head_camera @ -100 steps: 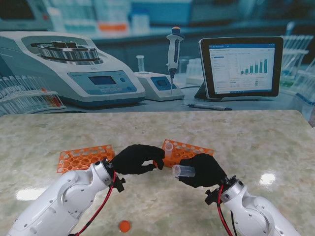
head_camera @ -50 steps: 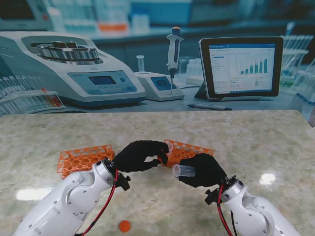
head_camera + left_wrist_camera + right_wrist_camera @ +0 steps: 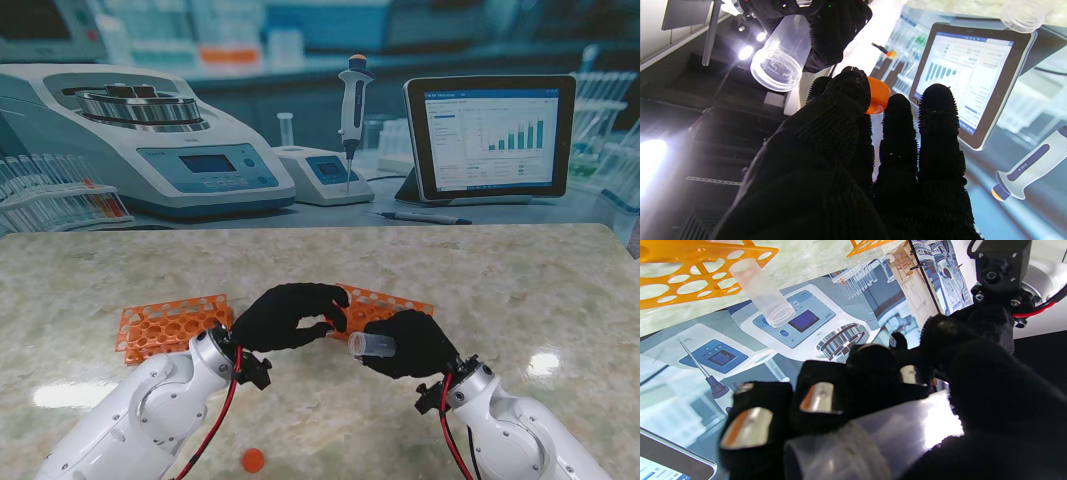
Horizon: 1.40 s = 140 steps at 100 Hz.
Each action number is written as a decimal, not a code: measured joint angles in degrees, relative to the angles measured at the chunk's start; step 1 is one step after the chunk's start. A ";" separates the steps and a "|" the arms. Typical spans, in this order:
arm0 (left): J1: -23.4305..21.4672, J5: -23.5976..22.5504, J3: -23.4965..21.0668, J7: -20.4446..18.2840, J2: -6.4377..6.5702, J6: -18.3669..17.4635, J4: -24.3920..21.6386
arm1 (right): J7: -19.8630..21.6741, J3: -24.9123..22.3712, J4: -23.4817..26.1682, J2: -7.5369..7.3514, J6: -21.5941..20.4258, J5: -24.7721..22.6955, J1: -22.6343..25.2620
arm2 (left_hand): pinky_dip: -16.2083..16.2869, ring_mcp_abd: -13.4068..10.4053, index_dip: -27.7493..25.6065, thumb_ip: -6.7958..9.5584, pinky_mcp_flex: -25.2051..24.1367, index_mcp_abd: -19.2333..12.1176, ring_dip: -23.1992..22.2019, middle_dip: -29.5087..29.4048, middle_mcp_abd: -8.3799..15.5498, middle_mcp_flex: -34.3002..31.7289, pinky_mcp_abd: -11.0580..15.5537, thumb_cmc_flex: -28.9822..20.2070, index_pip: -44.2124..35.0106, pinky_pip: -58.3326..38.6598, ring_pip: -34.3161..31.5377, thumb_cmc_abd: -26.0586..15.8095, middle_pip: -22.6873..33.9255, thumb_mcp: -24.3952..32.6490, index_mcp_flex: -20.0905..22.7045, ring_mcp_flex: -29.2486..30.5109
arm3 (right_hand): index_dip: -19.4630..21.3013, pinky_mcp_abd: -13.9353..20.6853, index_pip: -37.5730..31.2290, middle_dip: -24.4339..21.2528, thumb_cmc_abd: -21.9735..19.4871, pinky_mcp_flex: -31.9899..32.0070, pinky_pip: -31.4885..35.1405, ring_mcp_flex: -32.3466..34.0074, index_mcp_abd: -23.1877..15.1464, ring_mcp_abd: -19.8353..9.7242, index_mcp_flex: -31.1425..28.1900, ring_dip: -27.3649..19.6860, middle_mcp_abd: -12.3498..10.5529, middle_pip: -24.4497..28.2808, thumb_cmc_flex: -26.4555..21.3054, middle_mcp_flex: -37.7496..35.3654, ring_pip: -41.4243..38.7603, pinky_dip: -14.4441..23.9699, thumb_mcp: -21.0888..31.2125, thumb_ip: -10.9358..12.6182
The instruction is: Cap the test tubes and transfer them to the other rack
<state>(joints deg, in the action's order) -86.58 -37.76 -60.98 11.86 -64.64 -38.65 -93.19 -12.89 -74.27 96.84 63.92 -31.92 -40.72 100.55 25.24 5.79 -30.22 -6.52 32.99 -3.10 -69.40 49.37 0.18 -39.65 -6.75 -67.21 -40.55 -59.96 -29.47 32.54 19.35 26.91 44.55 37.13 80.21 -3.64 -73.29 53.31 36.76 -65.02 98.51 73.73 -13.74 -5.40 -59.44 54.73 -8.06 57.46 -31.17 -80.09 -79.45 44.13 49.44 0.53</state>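
We hold a clear test tube (image 3: pixel 372 346) on its side in our right hand (image 3: pixel 410 344), fingers wrapped round it, open mouth toward our left hand (image 3: pixel 290 314). Only the left wrist view shows the orange cap (image 3: pixel 877 95) pinched at that hand's fingertips, near the tube's mouth but apart. The right wrist view shows another tube (image 3: pixel 761 293) standing in the orange rack (image 3: pixel 690 276). From the stand, a loose cap (image 3: pixel 253 460) lies nearer to us.

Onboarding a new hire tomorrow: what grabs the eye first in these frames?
Two black-gloved hands meeting over the table's middle: the right hand holds a clear test tube on its side, open mouth toward the left hand, which pinches an orange cap close to it. Behind them lie two orange racks, and a loose orange cap sits nearer to me.
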 measured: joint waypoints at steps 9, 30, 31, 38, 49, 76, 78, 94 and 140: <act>-0.31 -0.15 0.01 0.41 -0.06 -0.33 -0.58 | 0.00 0.00 -0.14 0.00 0.02 0.00 -0.08 | 0.00 0.00 0.00 0.00 0.01 0.00 0.00 0.01 0.00 0.00 0.00 -0.05 0.00 0.00 0.01 0.00 -0.01 0.00 0.00 0.01 | 0.00 0.00 0.00 0.00 0.00 0.00 0.00 0.00 0.00 0.00 0.00 0.00 0.00 0.00 0.00 0.00 0.00 0.00 0.00 0.00; -0.97 -0.46 0.08 0.86 -0.17 -0.96 -1.73 | 0.00 0.01 -0.41 0.00 0.12 0.04 -0.28 | 0.00 0.01 -0.23 0.00 0.01 0.02 0.00 0.01 -0.01 0.00 0.00 -0.16 0.00 0.01 0.05 0.00 -0.02 0.00 0.00 0.01 | 0.00 0.00 0.00 0.00 0.00 0.00 0.00 0.00 0.00 0.00 0.00 0.00 0.00 0.00 0.00 0.00 0.00 0.00 0.00 0.00; -1.00 -0.46 0.08 0.86 -0.17 -0.98 -1.79 | 0.00 0.01 -0.42 0.00 0.12 0.05 -0.29 | 0.00 0.02 -0.23 0.00 0.01 0.02 0.00 0.01 -0.01 0.00 0.00 -0.16 0.00 0.01 0.05 0.00 -0.02 0.00 0.00 0.01 | 0.00 0.00 0.00 0.00 0.00 0.00 0.00 0.00 0.00 0.00 0.00 0.00 0.00 0.00 0.00 0.00 0.00 0.00 0.00 0.00; -1.18 -0.48 0.14 0.87 -0.18 -1.09 -2.09 | 0.00 0.02 -0.50 0.00 0.14 0.08 -0.36 | 0.00 0.02 -0.23 0.00 0.01 0.02 0.00 0.01 -0.01 0.00 -0.01 -0.18 0.00 0.01 0.06 0.00 -0.02 0.00 0.00 0.01 | 0.00 0.00 0.00 0.00 0.00 0.00 0.00 0.00 0.00 0.00 0.00 0.00 0.00 0.00 0.00 0.00 0.00 0.00 0.00 0.00; -1.44 -0.61 0.17 0.88 -0.19 -1.31 -2.40 | 0.00 0.02 -0.58 0.00 0.16 0.09 -0.42 | 0.00 0.03 -0.23 0.00 0.02 0.02 0.00 0.01 -0.01 0.00 -0.01 -0.21 0.00 0.01 0.06 0.00 -0.03 0.00 0.00 0.01 | 0.01 0.00 0.00 0.00 0.00 0.00 0.00 0.00 0.00 0.00 0.00 0.00 0.00 0.00 0.00 0.00 0.00 0.00 0.00 0.00; -1.89 -0.49 0.47 1.05 -0.23 -1.81 -2.79 | 0.07 0.04 -0.75 0.00 0.19 0.18 -0.56 | 0.00 0.04 -0.23 0.00 0.13 0.03 0.00 0.01 -0.02 0.00 -0.01 -0.28 0.00 0.02 0.07 0.00 -0.05 0.00 0.00 0.01 | 0.01 0.00 0.00 0.01 0.00 0.00 0.00 0.00 0.00 0.00 0.00 0.00 0.00 0.00 0.00 0.00 0.00 0.00 0.00 0.00; -1.86 -0.43 0.59 1.05 -0.23 -1.81 -2.79 | 0.08 0.04 -0.76 0.00 0.19 0.19 -0.57 | 0.00 0.09 -0.23 0.00 0.14 0.03 0.00 0.01 -0.02 0.00 -0.01 -0.29 0.00 0.02 0.07 0.00 -0.05 0.00 0.00 0.01 | 0.01 0.00 0.00 0.01 0.00 0.00 0.00 0.00 0.00 0.00 0.00 0.00 0.00 0.00 0.00 0.00 0.00 0.00 0.00 0.00; -1.32 0.22 1.49 1.05 -0.25 -1.65 -2.70 | 0.10 0.04 -0.98 0.00 0.20 0.19 -0.61 | 0.00 0.15 -0.23 0.00 0.14 0.03 0.00 0.23 -0.02 0.01 -0.01 -0.34 0.00 0.02 0.07 0.00 -0.06 0.00 0.00 0.01 | 0.03 0.00 0.00 0.01 0.00 0.00 0.00 0.00 0.00 0.00 0.00 0.00 0.00 -0.01 0.00 0.00 0.00 0.00 0.00 0.00; -0.43 1.00 2.63 0.83 -0.43 -1.32 -2.24 | 0.07 -0.01 -1.16 -0.03 0.19 0.20 -0.65 | -0.01 0.17 -0.84 0.00 0.23 0.05 0.00 0.25 -0.02 0.03 -0.01 -0.48 -1.46 0.04 0.07 0.00 -0.11 0.00 0.77 0.54 | 0.68 -0.01 0.00 0.01 0.00 0.00 0.00 0.00 -0.01 0.00 0.00 -0.38 0.00 -0.01 -0.01 0.00 0.00 0.00 0.00 0.00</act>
<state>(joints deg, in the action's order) -87.01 -36.75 -58.34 12.68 -65.06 -39.97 -95.43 -12.82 -74.28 95.69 63.90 -31.73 -40.52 99.89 25.24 5.97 -31.06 -6.52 33.22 -3.05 -69.40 49.61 0.16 -39.62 -6.76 -67.69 -42.01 -59.93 -29.39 32.54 19.24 26.91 45.32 37.66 80.89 -3.64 -73.29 53.32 36.76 -65.02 98.51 73.73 -13.75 -5.40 -59.45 54.35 -8.06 57.46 -31.18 -80.09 -79.44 44.12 49.44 0.53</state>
